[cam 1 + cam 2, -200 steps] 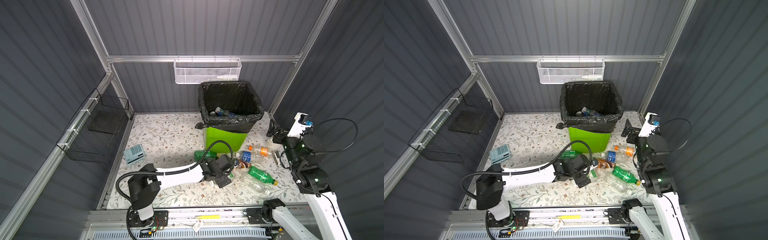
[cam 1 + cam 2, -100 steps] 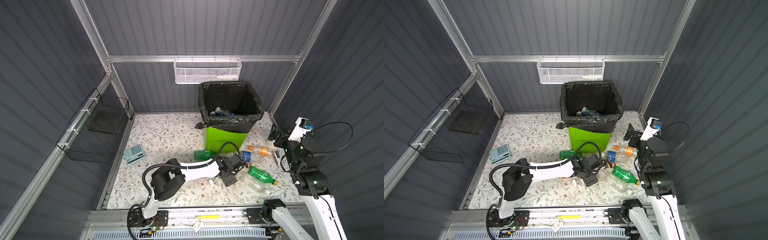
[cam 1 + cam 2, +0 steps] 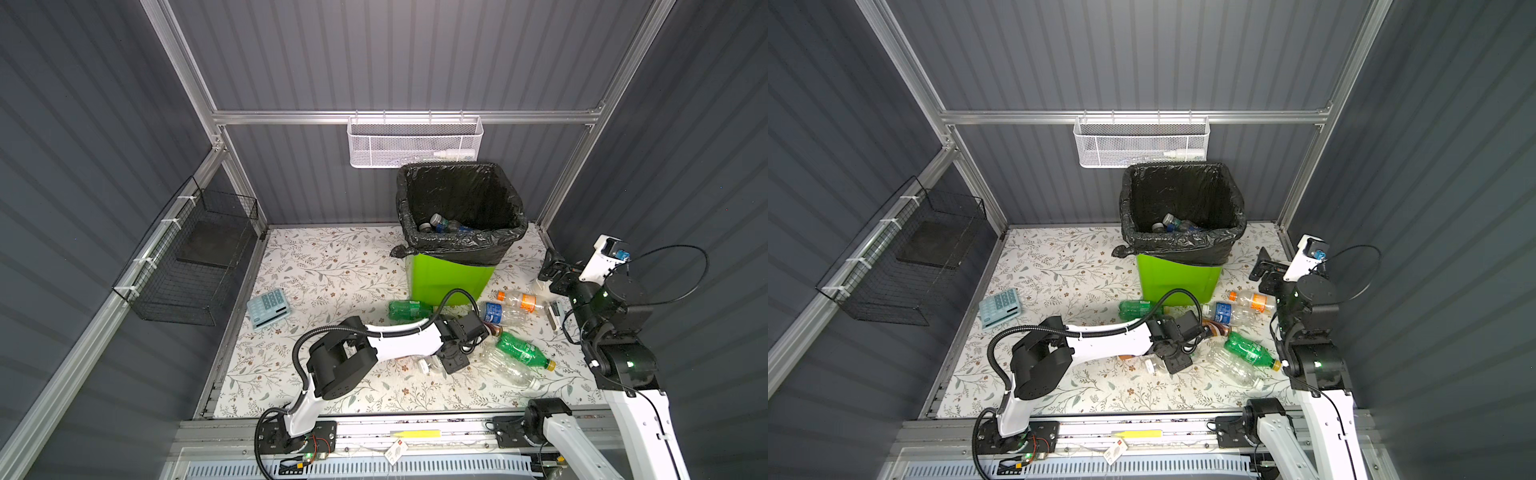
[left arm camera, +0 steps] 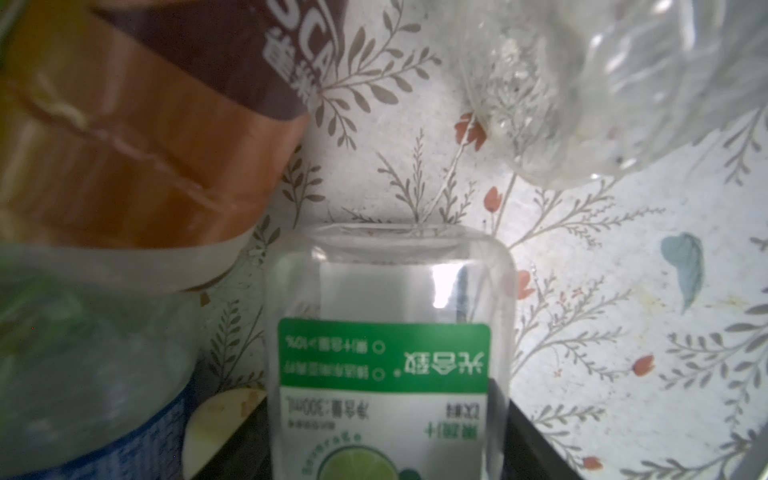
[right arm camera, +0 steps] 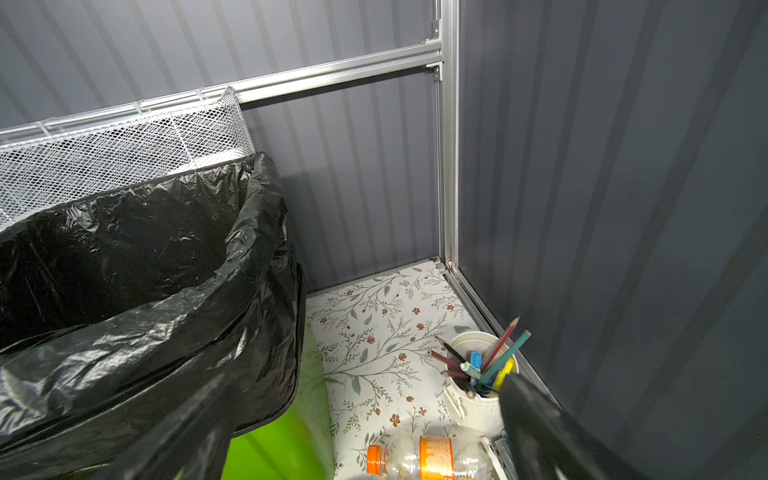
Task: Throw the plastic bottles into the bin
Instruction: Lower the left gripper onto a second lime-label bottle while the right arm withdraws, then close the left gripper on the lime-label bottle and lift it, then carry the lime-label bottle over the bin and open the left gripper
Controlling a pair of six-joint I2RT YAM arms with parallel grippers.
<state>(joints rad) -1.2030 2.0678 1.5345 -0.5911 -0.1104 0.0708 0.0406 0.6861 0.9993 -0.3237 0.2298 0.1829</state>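
My left gripper (image 3: 448,359) (image 4: 382,415) lies low on the floor among the plastic bottles, closing on a small clear bottle with a green lime label (image 4: 386,332) (image 3: 428,365); both black fingers are at its sides. A brown bottle (image 4: 137,137) (image 3: 494,330) and a big clear bottle (image 4: 602,83) (image 3: 507,368) lie just beyond it. Also on the floor in both top views are a green bottle (image 3: 409,309), a blue-label one (image 3: 498,312), an orange-cap one (image 3: 519,300) (image 5: 419,459) and a green yellow-cap one (image 3: 523,351). The bin (image 3: 449,278) (image 3: 1175,278) (image 5: 270,453) holds several bottles (image 3: 444,224). My right gripper (image 3: 549,266) (image 5: 365,415) hangs open and empty beside the bin.
A white cup of pencils (image 5: 478,399) stands in the far right corner. A calculator (image 3: 266,308) lies at the left. A white mesh basket (image 3: 415,143) hangs on the back wall, a black wire basket (image 3: 195,257) on the left wall.
My left arm has come down and its jaws are closing in around the small clear bottle. The right arm has shifted slightly, still open.
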